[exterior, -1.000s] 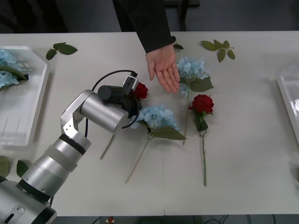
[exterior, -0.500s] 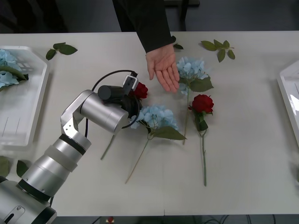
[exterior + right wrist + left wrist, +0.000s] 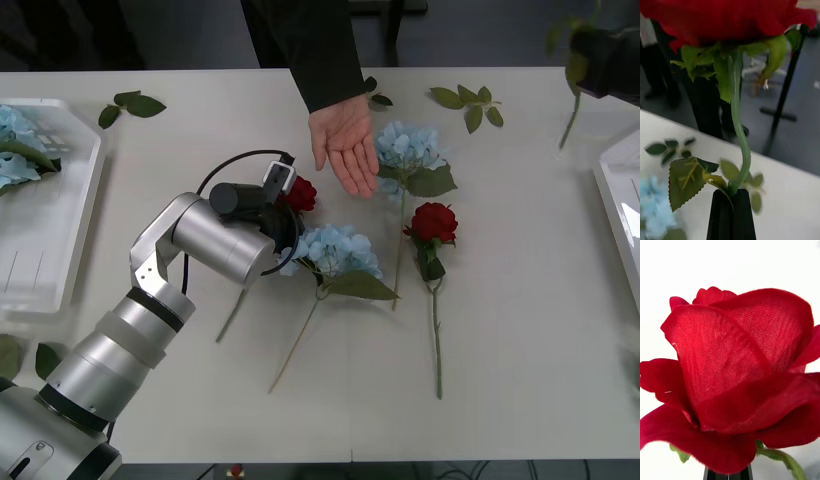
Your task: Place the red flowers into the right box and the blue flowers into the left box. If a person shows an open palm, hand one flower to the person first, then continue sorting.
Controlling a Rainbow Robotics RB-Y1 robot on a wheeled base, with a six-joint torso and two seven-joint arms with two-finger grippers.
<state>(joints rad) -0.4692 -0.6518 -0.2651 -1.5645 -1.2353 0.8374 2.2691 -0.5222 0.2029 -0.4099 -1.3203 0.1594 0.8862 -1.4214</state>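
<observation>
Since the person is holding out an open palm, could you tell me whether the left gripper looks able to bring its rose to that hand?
Probably yes. The left gripper is shut on a red rose beside the person's open hand, with only bare table between them.
</observation>
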